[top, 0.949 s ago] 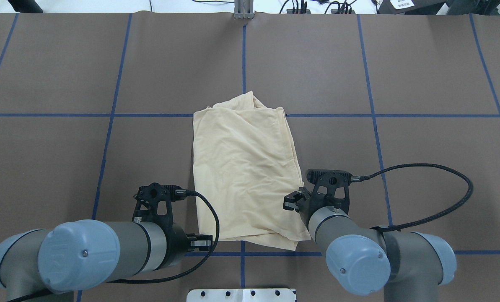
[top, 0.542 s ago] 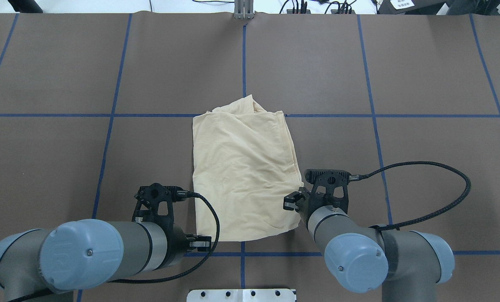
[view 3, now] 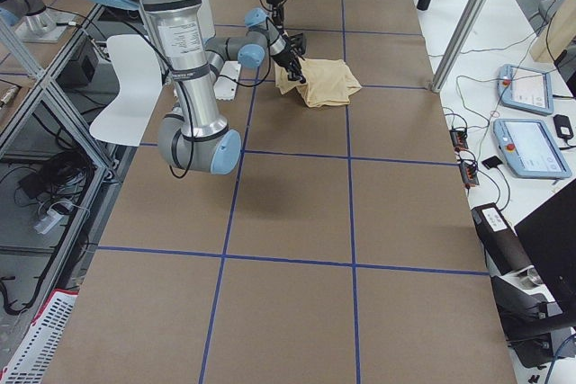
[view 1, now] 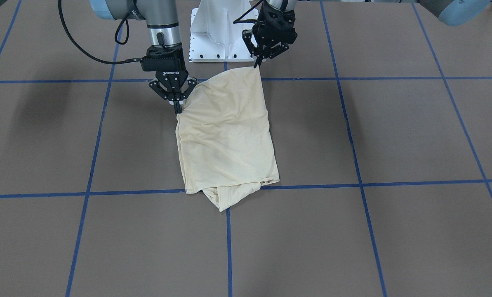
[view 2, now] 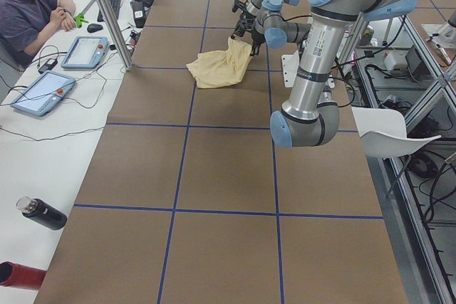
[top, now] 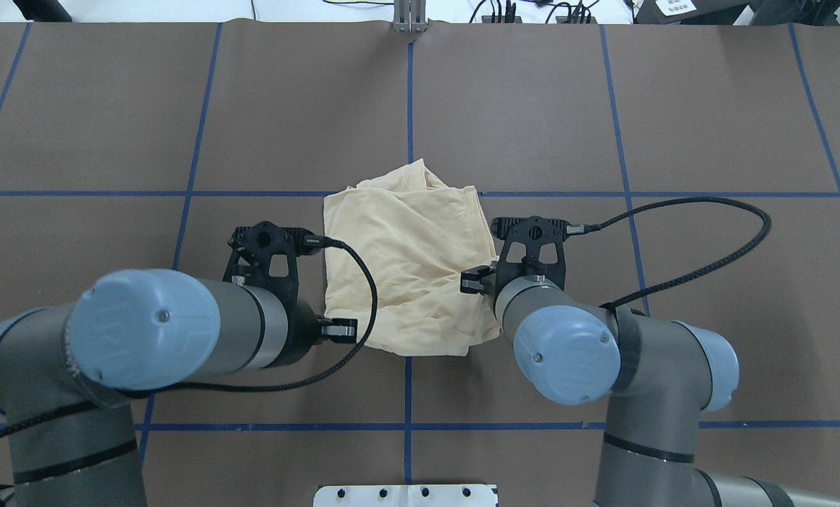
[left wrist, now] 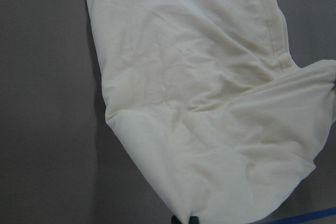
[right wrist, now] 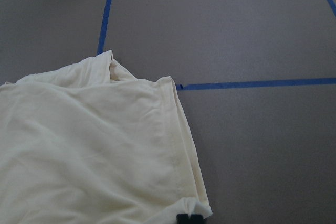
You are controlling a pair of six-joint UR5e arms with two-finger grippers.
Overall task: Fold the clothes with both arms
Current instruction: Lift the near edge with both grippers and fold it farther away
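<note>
Brown, blue-taped table (view 1: 353, 136): right gripper (view 1: 178, 108), stamped ROBOTIQ, pinches one T-shirt (view 1: 225, 140) corner tight; left gripper (view 1: 256, 64) is clamped on the T-shirt's other raised corner.

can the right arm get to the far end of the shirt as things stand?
Likely not yet. Nothing stands in the way across the shirt, but the right gripper has its jaws shut on the lifted near corner, so it would have to let go first.
</note>
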